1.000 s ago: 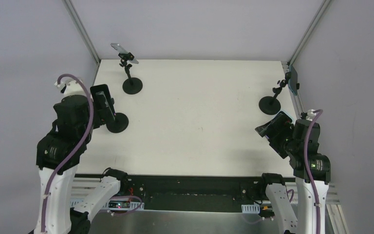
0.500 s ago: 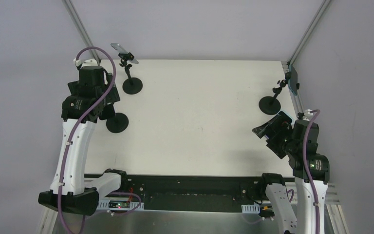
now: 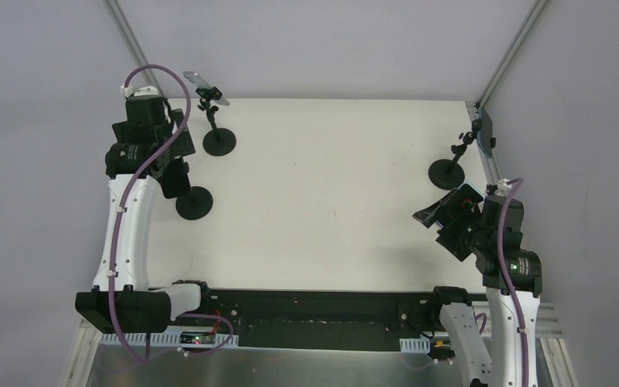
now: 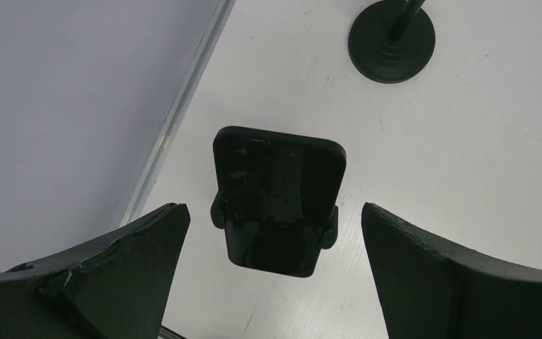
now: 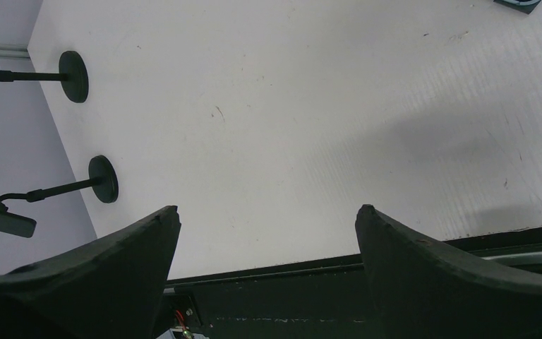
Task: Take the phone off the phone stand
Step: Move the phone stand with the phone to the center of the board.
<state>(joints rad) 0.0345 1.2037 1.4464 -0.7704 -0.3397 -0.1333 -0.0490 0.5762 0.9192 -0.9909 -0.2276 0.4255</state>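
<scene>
A black phone (image 4: 276, 201) sits clamped in the black phone stand (image 3: 193, 201) at the table's left side; in the top view the phone (image 3: 177, 182) is partly hidden under my left wrist. My left gripper (image 4: 272, 207) is open, with one finger on each side of the phone and not touching it. It hovers over the phone in the top view (image 3: 175, 161). My right gripper (image 3: 440, 218) is open and empty near the table's right front, and the right wrist view (image 5: 265, 208) shows only bare table between its fingers.
A second stand (image 3: 219, 143) with a silver phone (image 3: 205, 87) stands at the back left; its base (image 4: 392, 32) shows ahead of my left gripper. A third stand (image 3: 449, 172) with a blue phone (image 3: 488, 133) stands at the right edge. Metal frame rails run along the table's sides.
My left arm has swung away from the near edge and now reaches over the black phone, fingers straddling it. My right gripper has shifted slightly left.
</scene>
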